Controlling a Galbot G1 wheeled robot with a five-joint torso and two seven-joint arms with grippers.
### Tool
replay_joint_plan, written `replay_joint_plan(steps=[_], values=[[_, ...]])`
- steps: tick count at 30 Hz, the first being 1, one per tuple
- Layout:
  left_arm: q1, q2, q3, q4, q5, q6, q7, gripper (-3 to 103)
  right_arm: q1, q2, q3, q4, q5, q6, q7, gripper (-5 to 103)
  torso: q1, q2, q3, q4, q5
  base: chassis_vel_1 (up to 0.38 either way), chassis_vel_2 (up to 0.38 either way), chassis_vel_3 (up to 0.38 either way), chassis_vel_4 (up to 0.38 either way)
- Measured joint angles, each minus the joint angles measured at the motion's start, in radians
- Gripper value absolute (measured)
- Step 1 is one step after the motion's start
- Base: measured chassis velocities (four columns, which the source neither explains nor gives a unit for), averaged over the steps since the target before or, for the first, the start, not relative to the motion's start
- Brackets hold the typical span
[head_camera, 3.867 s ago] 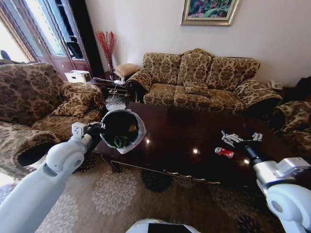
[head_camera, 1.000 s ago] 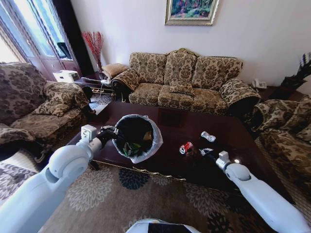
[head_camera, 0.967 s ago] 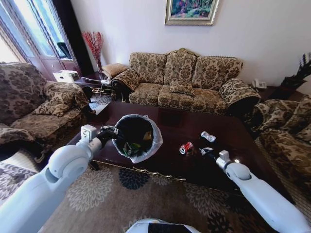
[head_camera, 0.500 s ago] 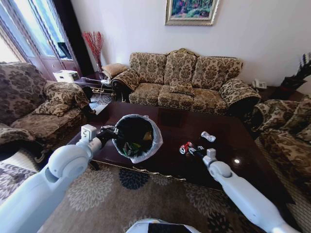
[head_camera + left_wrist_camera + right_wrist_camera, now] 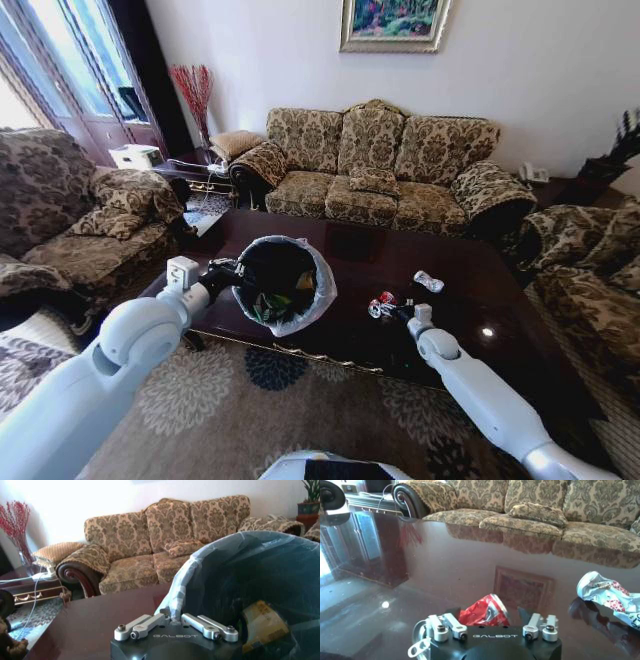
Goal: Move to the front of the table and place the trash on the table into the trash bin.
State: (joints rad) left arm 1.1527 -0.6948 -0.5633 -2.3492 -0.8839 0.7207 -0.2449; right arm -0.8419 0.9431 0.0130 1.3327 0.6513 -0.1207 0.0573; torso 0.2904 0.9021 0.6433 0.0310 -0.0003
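The trash bin (image 5: 282,284), black with a white bag liner, is held tilted over the near left part of the dark table (image 5: 470,340). My left gripper (image 5: 226,273) is shut on its rim (image 5: 175,609). Inside the bin lie a tan-orange piece of trash and a green-yellow one (image 5: 264,305). My right gripper (image 5: 391,309) is low over the table and open, its fingers on either side of the red can (image 5: 483,612) (image 5: 379,302). The silver-white can (image 5: 428,282) (image 5: 609,593) lies a little farther back to the right.
A patterned sofa (image 5: 385,170) stands behind the table, with armchairs at the left (image 5: 80,230) and right (image 5: 590,265). A side table (image 5: 205,190) with cables sits at the far left corner. Flowered carpet (image 5: 230,400) lies in front of the table.
My right arm has swung left over the table until its open fingers straddle the red can. The left arm and bin have moved a little sideways. Since the oldest frame, the camera has shifted.
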Motion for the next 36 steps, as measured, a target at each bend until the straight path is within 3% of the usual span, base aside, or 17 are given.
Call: replay_joint_plan(steps=[2, 6, 9, 11, 12, 14, 19, 28, 32, 34, 36], values=[[0.0, -0.001, 0.0, 0.001, 0.0, -0.001, 0.0, 0, 0.0, -0.001, 0.001, -0.001, 0.0, 0.001, -0.002, 72, 0.0, 0.0, 0.0, 0.0, 0.0, 0.0, 0.0, 0.0, 0.0], [0.0, 0.001, 0.0, 0.003, 0.0, -0.008, 0.0, 0, -0.003, -0.002, 0.006, -0.007, -0.009, 0.009, -0.013, 51, 0.0, 0.0, 0.0, -0.0001, -0.0002, 0.0, 0.0, 0.0, 0.0], [0.0, 0.004, -0.002, 0.003, 0.001, -0.012, 0.0, 0, -0.008, -0.001, 0.008, -0.011, -0.011, 0.011, -0.017, 42, 0.0, 0.0, 0.0, -0.0002, 0.0002, 0.0, 0.0, 0.0, 0.0], [0.0, 0.005, -0.002, 0.003, 0.001, -0.012, 0.0, 0, -0.01, 0.0, 0.011, -0.012, -0.011, 0.012, -0.017, 42, 0.0, 0.0, 0.0, -0.0001, 0.0, 0.0, 0.0, 0.0, 0.0], [0.0, 0.005, -0.002, 0.003, 0.001, -0.012, 0.0, 0, -0.014, 0.001, 0.015, -0.012, -0.013, 0.014, -0.019, 34, 0.0, 0.0, 0.0, -0.0002, 0.0, 0.0, 0.0, 0.0, 0.0], [0.0, 0.005, -0.002, 0.002, 0.001, -0.012, 0.0, 0, -0.018, 0.002, 0.018, -0.011, -0.015, 0.015, -0.02, 34, 0.0, 0.0, 0.0, -0.0001, 0.0001, 0.0, 0.0, 0.0, 0.0], [0.0, 0.006, -0.003, -0.002, 0.0, -0.013, -0.001, 0, -0.031, -0.003, 0.028, -0.008, -0.024, 0.023, -0.023, 19, 0.0, 0.0, 0.0, 0.0, 0.0002, 0.0, 0.0, 0.0, 0.0], [-0.001, 0.006, 0.002, -0.01, -0.002, -0.013, -0.003, 0, -0.082, -0.032, 0.096, 0.08, -0.031, 0.045, 0.006, 16, 0.0, 0.0, 0.0, -0.0001, 0.0007, 0.0, 0.0, 0.0, 0.0], [-0.004, 0.022, 0.009, -0.002, -0.005, -0.013, 0.02, 0, -0.13, -0.079, 0.207, 0.222, 0.014, 0.051, 0.018, 16, 0.0, 0.0, 0.0, 0.0001, 0.0007, 0.0, 0.0, 0.0, 0.0], [-0.022, 0.057, 0.017, 0.033, -0.01, -0.015, 0.065, 0, -0.159, -0.166, 0.304, 0.398, 0.092, 0.055, 0.038, 16, 0.0, 0.0, 0.0, -0.0009, 0.0005, 0.0, 0.0, 0.0, 0.0], [-0.024, 0.064, 0.016, 0.039, -0.012, -0.016, 0.072, 0, -0.156, -0.186, 0.317, 0.437, 0.111, 0.055, 0.043, 16, 0.0, 0.0, 0.0, -0.0007, 0.0002, 0.0, 0.0, 0.0, 0.0]])
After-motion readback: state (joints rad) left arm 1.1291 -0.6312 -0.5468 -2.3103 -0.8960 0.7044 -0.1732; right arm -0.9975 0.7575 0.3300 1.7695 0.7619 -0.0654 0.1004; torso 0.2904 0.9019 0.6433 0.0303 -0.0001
